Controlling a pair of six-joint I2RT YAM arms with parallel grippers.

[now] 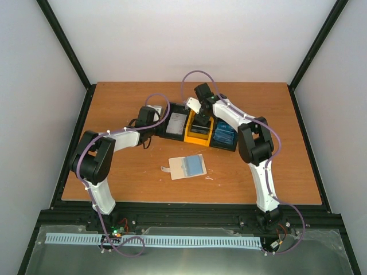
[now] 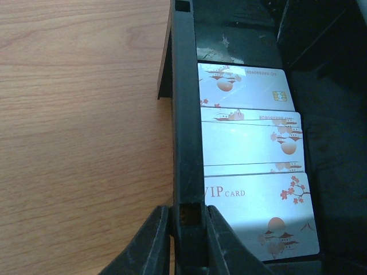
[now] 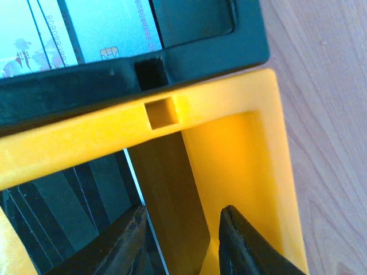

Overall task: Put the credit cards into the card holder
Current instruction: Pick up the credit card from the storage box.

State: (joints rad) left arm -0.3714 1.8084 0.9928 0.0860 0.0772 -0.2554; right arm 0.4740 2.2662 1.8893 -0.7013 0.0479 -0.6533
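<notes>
Wooden surface [image 1: 114,172] carries a three-compartment tray [image 2: 184,114] at upper centre. Left hand [image 2: 188,228] is clamped on the tray's wall beside grey-white credit cards [image 2: 246,143]. Right hand [image 3: 182,220], half open in the yellow compartment [image 3: 241,143], straddles a dark card [image 3: 178,189]; whether it grips, I cannot tell. Card holder [image 1: 176,168] lies open at centre, a blue card [image 1: 195,165] on it.

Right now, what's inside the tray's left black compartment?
Several overlapping white cards, the nearest printed VIP CARD. Anything beneath them is covered. The left gripper pinches the tray wall beside them.
</notes>
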